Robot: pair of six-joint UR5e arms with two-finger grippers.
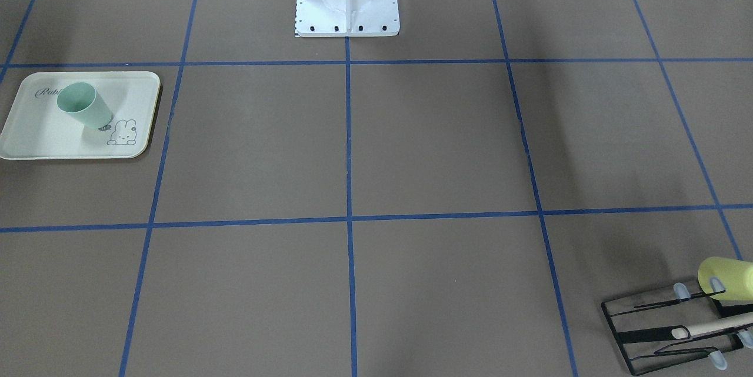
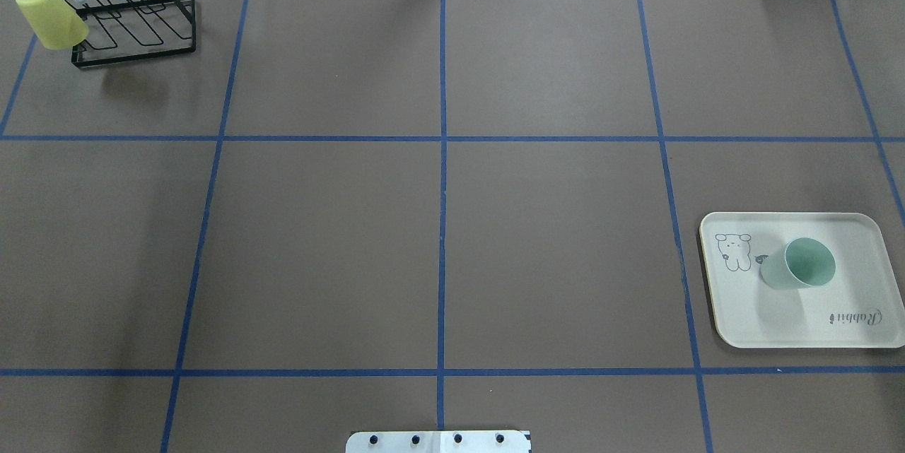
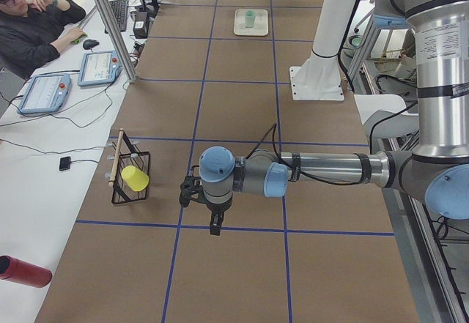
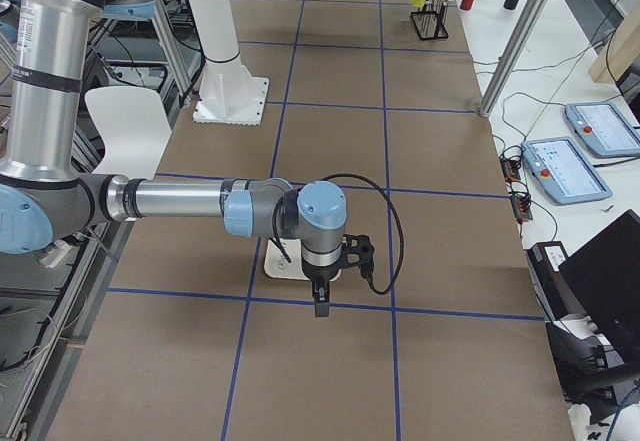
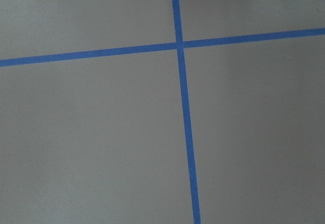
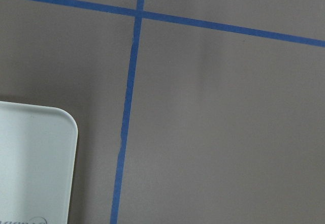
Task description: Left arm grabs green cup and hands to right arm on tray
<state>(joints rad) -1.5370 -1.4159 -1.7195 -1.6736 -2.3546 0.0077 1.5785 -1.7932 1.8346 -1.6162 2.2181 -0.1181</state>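
Two grey tubular arms with pale blue joint caps reach out low over the desk (image 2: 318, 241), a flat brown sheet squared off by blue tape lines (image 2: 442, 227). The green cup (image 2: 799, 263) is a smooth, pale mint plastic tumbler, handleless and slightly tapered. It stands upright on the tray (image 2: 799, 329) with its long axis vertical, its wide round mouth up and its narrower base down. In the overhead view the tray lies at about 4 o'clock from the desk's middle. It is a flat cream rectangle with rounded corners; the cup sits at 3 o'clock of its small bunny drawing, and the grey script lies toward 5 o'clock.

The left arm (image 3: 322, 168) carries the left hand (image 3: 214, 228), black and pointing down above a tape line, well apart from the cup. The right arm (image 4: 180, 201) carries the right hand (image 4: 321, 307), also pointing down, just beside the tray's edge (most of the tray is hidden behind the wrist there). Neither side view shows how far apart the fingers stand, so that cannot be told for either hand.

At 10 o'clock in the overhead view, a pale yellow tumbler (image 2: 51, 8) hangs tilted on a black wire rack (image 2: 134, 36).
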